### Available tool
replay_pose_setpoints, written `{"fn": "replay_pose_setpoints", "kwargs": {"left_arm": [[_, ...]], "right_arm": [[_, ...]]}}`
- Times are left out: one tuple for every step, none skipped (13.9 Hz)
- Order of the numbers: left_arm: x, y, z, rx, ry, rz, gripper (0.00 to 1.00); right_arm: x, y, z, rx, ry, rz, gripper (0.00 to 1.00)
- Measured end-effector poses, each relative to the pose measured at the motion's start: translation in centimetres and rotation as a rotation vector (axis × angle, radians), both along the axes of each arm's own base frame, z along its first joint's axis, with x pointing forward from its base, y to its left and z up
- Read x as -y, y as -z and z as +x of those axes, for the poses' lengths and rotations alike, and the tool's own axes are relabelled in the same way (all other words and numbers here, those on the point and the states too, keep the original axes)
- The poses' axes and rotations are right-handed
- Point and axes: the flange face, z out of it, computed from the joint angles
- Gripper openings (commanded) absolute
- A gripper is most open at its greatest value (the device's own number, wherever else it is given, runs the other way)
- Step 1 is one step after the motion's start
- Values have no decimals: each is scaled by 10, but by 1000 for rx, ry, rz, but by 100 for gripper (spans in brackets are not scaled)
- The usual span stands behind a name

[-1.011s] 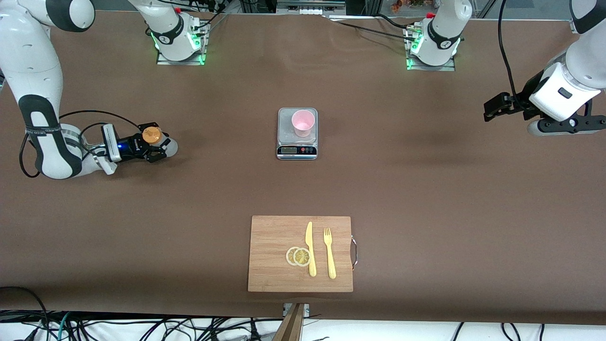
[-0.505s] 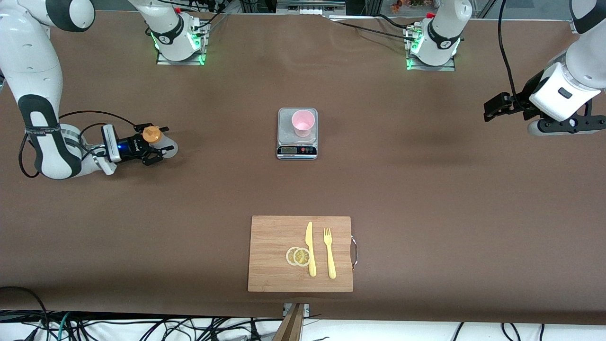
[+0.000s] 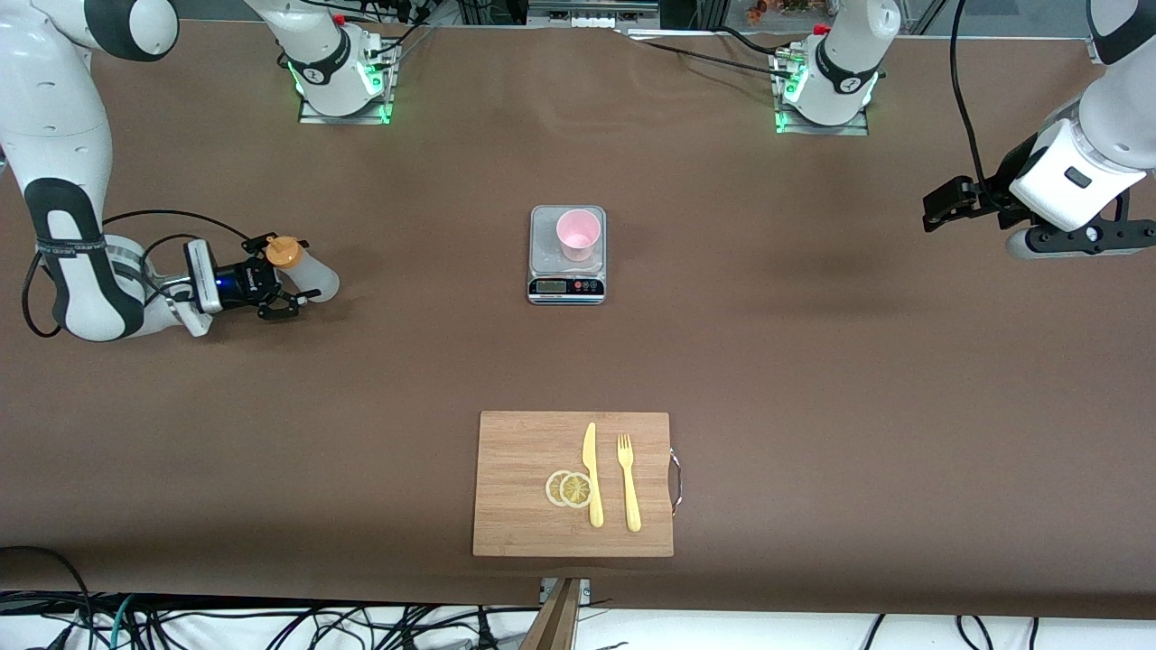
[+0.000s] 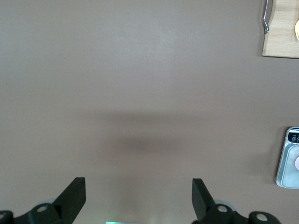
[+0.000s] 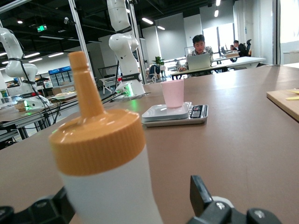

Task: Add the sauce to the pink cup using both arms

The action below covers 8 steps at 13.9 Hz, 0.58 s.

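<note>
With its fingers spread around but not clamping the sauce (image 3: 302, 268) standing at the right arm's end of the table, the right gripper (image 3: 287, 279) risks toppling it, well apart from the pink cup (image 3: 578, 234) on the scale (image 3: 566, 255), while the left gripper (image 3: 939, 206), open and empty, waits.

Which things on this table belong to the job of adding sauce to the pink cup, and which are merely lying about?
In the job: sauce bottle between the open fingers of the right gripper; pink cup on the scale; left gripper, open, waiting over the table's left-arm end.

Lying about: cutting board, nearer the front camera, carrying a knife, fork and lemon slices.
</note>
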Motion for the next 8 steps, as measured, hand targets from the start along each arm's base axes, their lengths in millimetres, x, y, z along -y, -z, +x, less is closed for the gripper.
{"fn": "replay_pose_setpoints", "kwargs": {"left_arm": [[0,0,0,0,0,0,100],[0,0,0,0,0,0,100],[0,0,0,0,0,0,100],[0,0,0,0,0,0,100],[0,0,0,0,0,0,100],[0,0,0,0,0,0,100],[0,0,0,0,0,0,100],[0,0,0,0,0,0,100]], "right_arm": [[10,-1,-1,-1,7,-17,100],[21,-2,-2,-1,11,-40,100],[32,-3,-3,-1,18,-63,100],[44,-5,-5,-1,23,-87,100],[57,-7,-6,0,28,-113,100],[71,-10,-7,0,33,-141,100],[85,-15,-6,-2,40,-174,100],[100,-23,-4,-7,47,-212,100]]}}
